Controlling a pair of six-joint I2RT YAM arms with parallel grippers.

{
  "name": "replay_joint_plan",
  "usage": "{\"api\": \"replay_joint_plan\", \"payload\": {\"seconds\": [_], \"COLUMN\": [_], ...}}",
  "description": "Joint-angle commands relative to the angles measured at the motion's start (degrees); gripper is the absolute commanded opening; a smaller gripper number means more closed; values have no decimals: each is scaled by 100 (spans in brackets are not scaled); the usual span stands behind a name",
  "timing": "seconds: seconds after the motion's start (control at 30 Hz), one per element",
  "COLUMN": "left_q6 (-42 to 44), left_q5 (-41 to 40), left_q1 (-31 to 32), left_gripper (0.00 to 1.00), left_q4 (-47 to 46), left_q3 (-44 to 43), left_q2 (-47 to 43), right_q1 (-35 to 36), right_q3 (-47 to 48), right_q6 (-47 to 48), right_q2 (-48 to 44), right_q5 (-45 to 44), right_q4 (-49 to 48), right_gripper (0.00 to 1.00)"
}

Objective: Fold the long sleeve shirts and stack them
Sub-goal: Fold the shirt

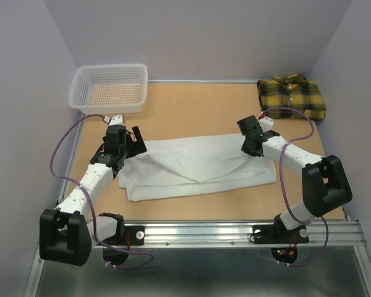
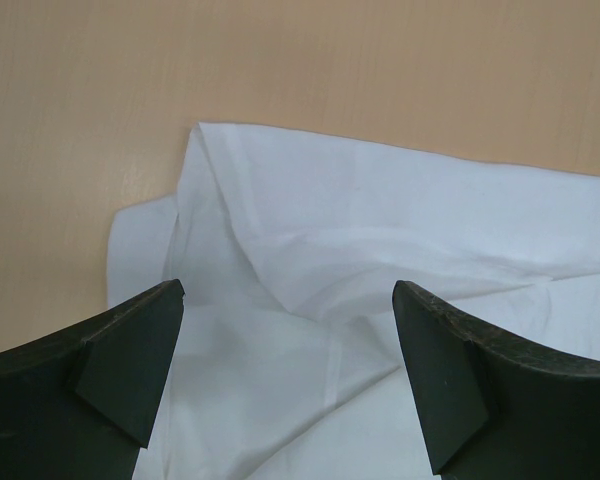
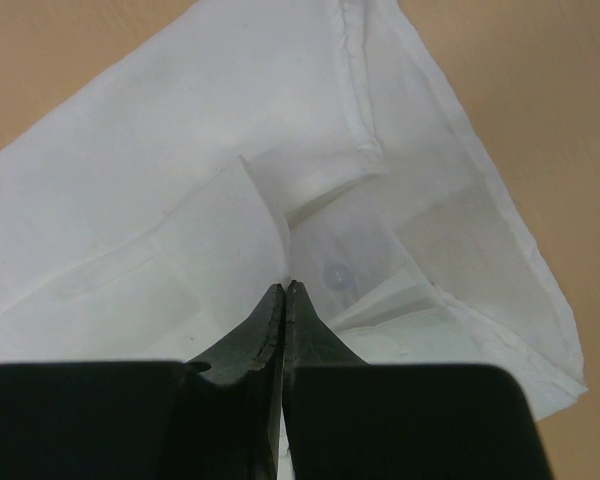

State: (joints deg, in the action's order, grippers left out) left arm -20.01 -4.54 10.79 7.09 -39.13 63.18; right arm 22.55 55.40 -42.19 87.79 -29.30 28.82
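Note:
The white shirt (image 1: 198, 167) lies partly folded and creased across the middle of the table. My left gripper (image 1: 136, 141) hovers over its left end, open, and in the left wrist view the cloth (image 2: 380, 220) shows between its fingers (image 2: 288, 290) untouched. My right gripper (image 1: 252, 148) sits at the shirt's upper right edge. In the right wrist view its tips (image 3: 285, 286) are shut on a fold of the white cloth (image 3: 160, 160), near a button. The plaid shirt (image 1: 292, 96) lies folded at the table's far right corner.
A white mesh basket (image 1: 111, 68) stands at the far left corner of the tan table (image 1: 198, 111). Grey walls close in the back and both sides. A metal rail (image 1: 235, 232) runs along the near edge, by the arm bases.

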Motion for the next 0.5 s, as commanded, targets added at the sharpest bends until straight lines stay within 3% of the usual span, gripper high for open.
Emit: {"api": "replay_joint_plan", "payload": {"seconds": [0.0, 0.47], "left_q6": [59, 120], "left_q5": [31, 322], "left_q1": [2, 2], "left_gripper": [97, 97], "left_q4": [-59, -76], "left_q3": [-129, -147], "left_q2": [19, 212], "right_q1": [-74, -101], "right_q3": [-134, -135], "right_q6": [-114, 238], "right_q2": [-139, -657], "right_q5": [-348, -366], "right_q4": [-377, -798], "right_gripper": [2, 5]}}
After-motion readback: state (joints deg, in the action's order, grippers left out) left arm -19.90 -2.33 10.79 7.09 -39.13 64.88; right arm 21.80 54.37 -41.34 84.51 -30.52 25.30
